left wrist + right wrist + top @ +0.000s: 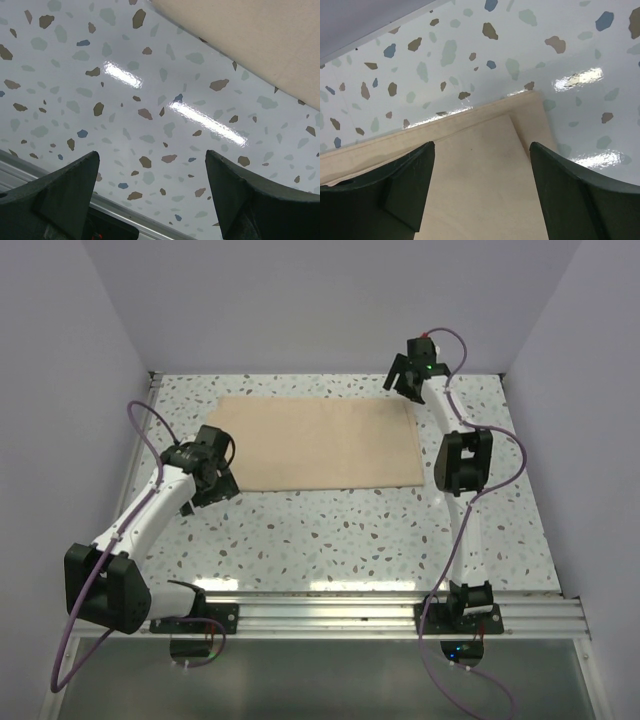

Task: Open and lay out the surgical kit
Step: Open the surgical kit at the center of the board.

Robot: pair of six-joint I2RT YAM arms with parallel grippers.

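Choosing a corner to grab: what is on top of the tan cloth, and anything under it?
Nothing lies on the tan cloth; it lies flat on the speckled table. The right wrist view shows stacked folded layers at its corner. Whatever lies inside or beneath is covered.

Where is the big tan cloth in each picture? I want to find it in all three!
Top external: the tan cloth lies flat on the far half of the table, near the middle.
Left wrist: only an edge of the tan cloth shows, in the upper right corner.
Right wrist: a corner of the tan cloth fills the lower middle.
Shared landmark: the speckled table top beside the cloth, seen in all three.
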